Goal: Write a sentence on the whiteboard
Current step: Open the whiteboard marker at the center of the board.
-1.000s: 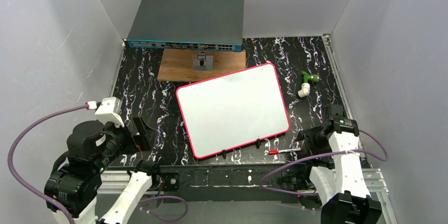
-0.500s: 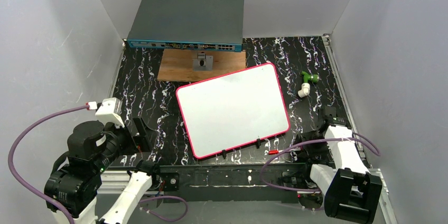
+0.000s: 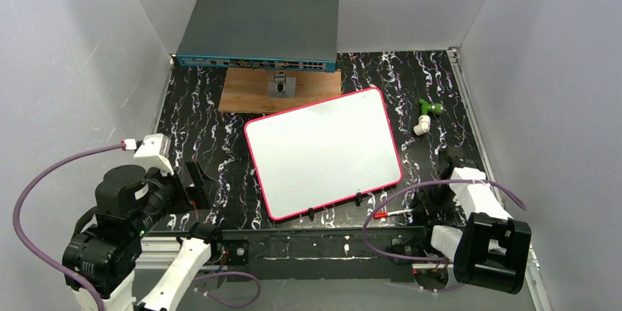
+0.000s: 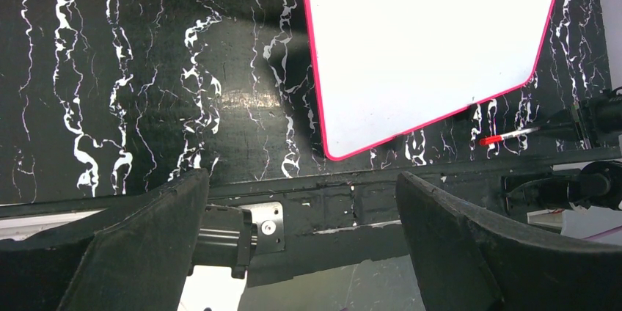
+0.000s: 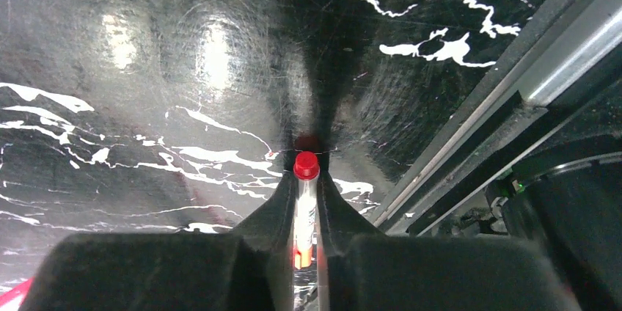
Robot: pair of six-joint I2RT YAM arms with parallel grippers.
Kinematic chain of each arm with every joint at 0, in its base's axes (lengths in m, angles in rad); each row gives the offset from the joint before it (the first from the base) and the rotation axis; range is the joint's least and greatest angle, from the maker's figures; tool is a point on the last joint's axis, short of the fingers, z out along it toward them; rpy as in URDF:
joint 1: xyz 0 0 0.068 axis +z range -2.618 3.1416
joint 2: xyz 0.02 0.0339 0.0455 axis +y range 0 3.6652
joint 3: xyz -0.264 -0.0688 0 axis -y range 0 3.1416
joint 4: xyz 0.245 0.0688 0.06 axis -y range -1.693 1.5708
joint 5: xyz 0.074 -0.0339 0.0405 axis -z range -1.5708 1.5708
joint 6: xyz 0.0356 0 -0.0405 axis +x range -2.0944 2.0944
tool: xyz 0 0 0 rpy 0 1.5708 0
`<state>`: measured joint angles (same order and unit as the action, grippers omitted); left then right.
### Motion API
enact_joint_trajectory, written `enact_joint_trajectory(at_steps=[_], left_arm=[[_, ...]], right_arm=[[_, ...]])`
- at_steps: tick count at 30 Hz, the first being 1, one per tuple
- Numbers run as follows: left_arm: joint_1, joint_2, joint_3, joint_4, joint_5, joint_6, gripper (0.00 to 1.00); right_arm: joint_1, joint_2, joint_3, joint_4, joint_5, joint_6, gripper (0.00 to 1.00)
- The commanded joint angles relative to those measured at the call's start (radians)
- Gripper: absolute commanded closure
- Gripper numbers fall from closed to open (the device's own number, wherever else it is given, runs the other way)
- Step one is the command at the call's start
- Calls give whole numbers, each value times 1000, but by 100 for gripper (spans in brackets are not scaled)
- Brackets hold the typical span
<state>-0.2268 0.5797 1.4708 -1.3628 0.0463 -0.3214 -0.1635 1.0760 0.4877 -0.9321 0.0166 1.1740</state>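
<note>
Currently the whiteboard (image 3: 323,153) lies flat mid-table, turned at an angle, its writing surface blank. Its near edge is close to the front rail.

Right gripper (image 3: 419,207) is low at the near right of the table (image 3: 198,127), jaws pressed onto a marker (image 3: 391,213). In the right wrist view, the marker (image 5: 305,205) sits pinched between the two fingers (image 5: 273,212), red cap pointing out past the tips. Cannot tell whether the cap touches the tabletop. The marker is just off the whiteboard's near right corner, not touching it.

Left gripper (image 3: 195,183) is at the near left, jaws spread wide and holding nothing. The left wrist view shows the whiteboard (image 4: 425,39) ahead.

Behind the whiteboard: wooden board (image 3: 253,94), then grey switch box (image 3: 260,28). A pipe fitting (image 3: 425,115) lies to the right.
</note>
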Motion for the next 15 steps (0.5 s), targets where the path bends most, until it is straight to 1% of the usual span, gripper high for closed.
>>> enact_joint_trajectory(at_steps=[1,3,6,10,13,15], left_arm=[[-5,27,23,-7,15,10,1],[-4,29,26,-7,17,8,1],[-4,36,39,-7,16,7,1],[-4,56,89,-12,44,9,1],[-5,80,122,11,150,11,1],[-4,103,140,40,274,-1,1]], right_arm=[[-4,70,35,4,78,-15,97],[-4,81,42,1,71,-30,99],[-4,42,57,-17,63,-49,99],[-4,-56,169,-107,29,-96,99],[-4,-130,304,-205,6,-138,99],[-4,-174,398,-260,-27,-165,99]])
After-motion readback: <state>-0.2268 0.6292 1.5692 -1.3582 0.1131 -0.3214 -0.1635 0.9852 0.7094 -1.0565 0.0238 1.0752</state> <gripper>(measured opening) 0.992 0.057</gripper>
